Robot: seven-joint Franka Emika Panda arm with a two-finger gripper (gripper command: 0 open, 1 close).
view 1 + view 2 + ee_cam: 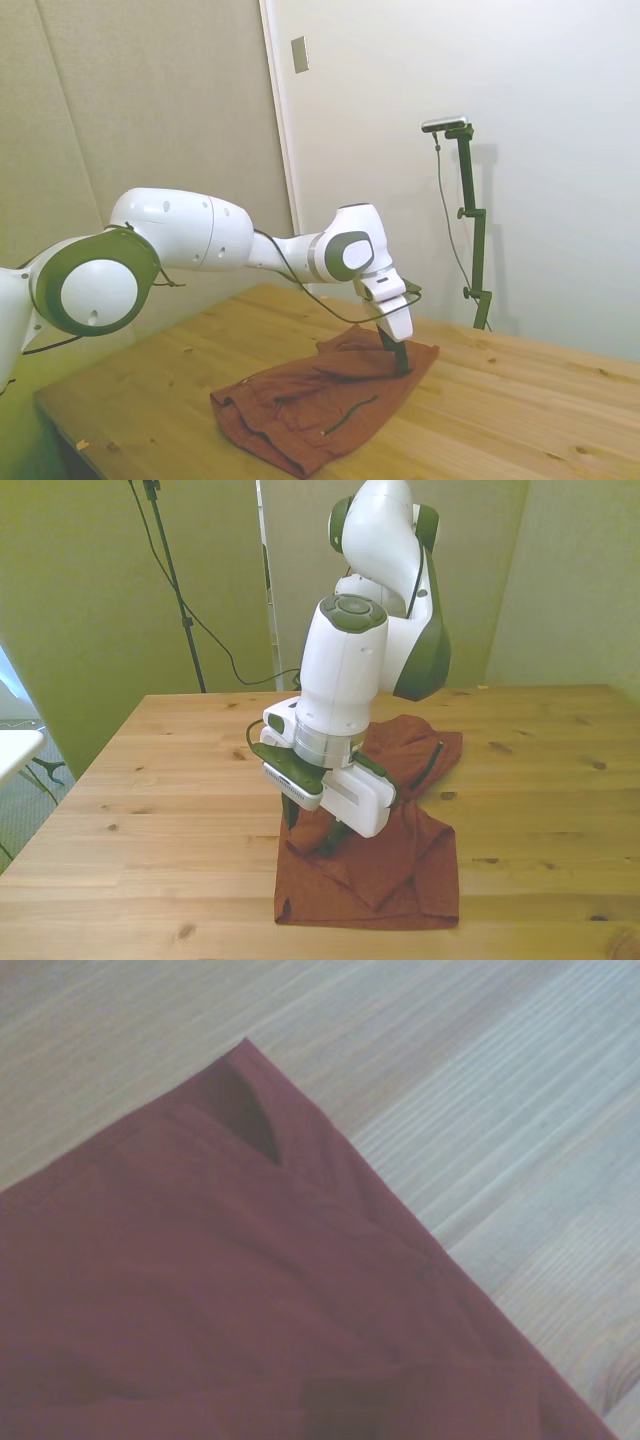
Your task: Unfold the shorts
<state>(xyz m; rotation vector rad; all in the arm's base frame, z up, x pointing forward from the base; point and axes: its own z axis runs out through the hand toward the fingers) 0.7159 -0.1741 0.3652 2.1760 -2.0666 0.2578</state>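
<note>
On surface: shorts [320, 400] lie folded, layers overlapping.
Pincer [400, 358]: down in cloth; closure cannot be told.
Purpose: probably lifting a layer.

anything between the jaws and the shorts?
Nothing: in the side view the gripper is down on the shorts, no gap or object showing.
</note>
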